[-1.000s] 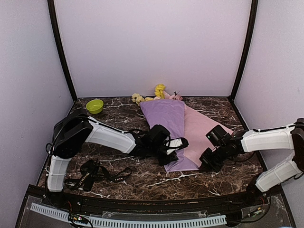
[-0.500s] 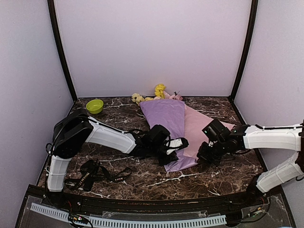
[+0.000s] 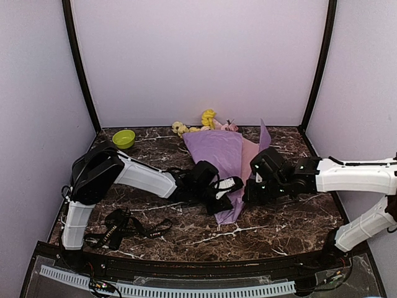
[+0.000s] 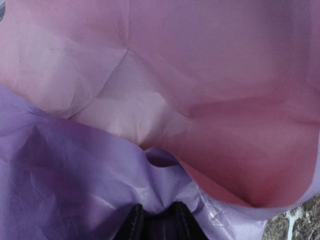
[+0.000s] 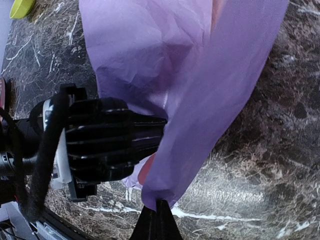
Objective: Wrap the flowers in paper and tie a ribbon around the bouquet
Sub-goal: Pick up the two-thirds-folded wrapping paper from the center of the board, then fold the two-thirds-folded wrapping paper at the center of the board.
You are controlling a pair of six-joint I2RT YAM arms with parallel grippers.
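The lilac paper (image 3: pixel 217 152) lies mid-table, its left half folded over the stems of the flowers (image 3: pixel 208 119), whose yellow and cream blooms poke out at the far end. My left gripper (image 3: pixel 227 189) is shut on the folded purple layer near the paper's near end; the left wrist view shows the paper (image 4: pixel 75 165) bunched between the black fingertips (image 4: pixel 134 222). My right gripper (image 3: pixel 253 186) is shut on the right flap's edge, pinched at the tip (image 5: pixel 159 210), and that flap (image 5: pixel 225 75) is lifted toward the left gripper (image 5: pixel 110 145). The black ribbon (image 3: pixel 127 226) lies at the near left.
A green bowl (image 3: pixel 123 138) sits at the far left corner. Booth walls close in the marble table (image 3: pixel 291 223) on three sides. The left arm (image 3: pixel 146 179) stretches low across the table's left half; the right arm (image 3: pixel 353 177) reaches in from the right.
My right gripper has moved left, carrying the paper's right flap up off the table and over toward the middle. The left gripper has stayed in place, closing slightly.
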